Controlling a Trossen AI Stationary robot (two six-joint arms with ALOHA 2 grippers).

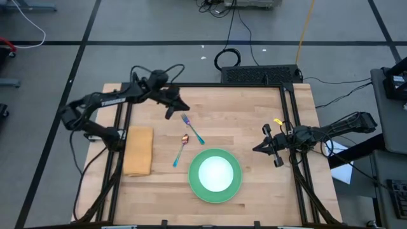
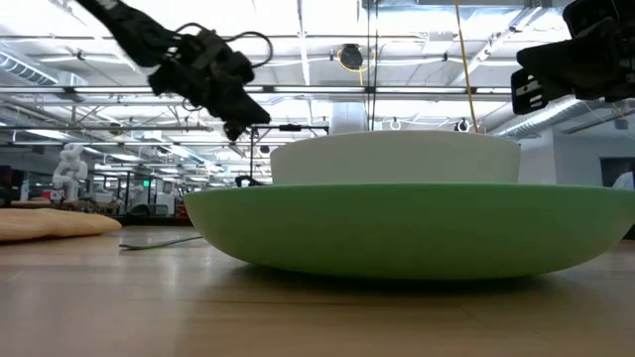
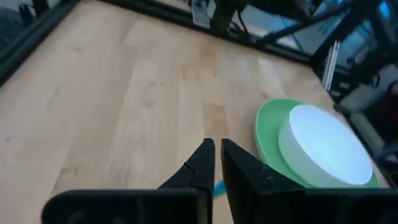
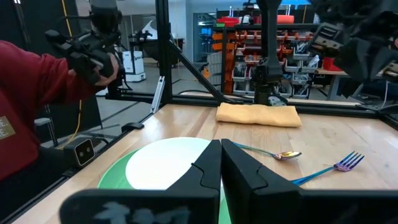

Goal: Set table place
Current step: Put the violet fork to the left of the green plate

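A white bowl [image 1: 215,172] sits in a big green plate [image 1: 196,184] on the light-wood table [image 1: 254,114], near the front. A blue-handled fork [image 1: 193,129] and a blue-handled copper-bowled spoon [image 1: 180,150] lie flat on the wood left of the plate. A tan folded cloth [image 1: 138,150] lies flat at the left edge. My left gripper [image 1: 176,105] is shut and empty, above the table just beyond the fork; it also shows in the left wrist view [image 3: 216,160]. My right gripper [image 1: 262,147] is shut and empty, right of the plate; it also shows in the right wrist view [image 4: 221,163].
The table's black metal frame [image 1: 289,121] runs along the edges. A person in a red sleeve [image 4: 31,106] stands beside the table in the right wrist view. Bare wood lies right of the plate and at the far side.
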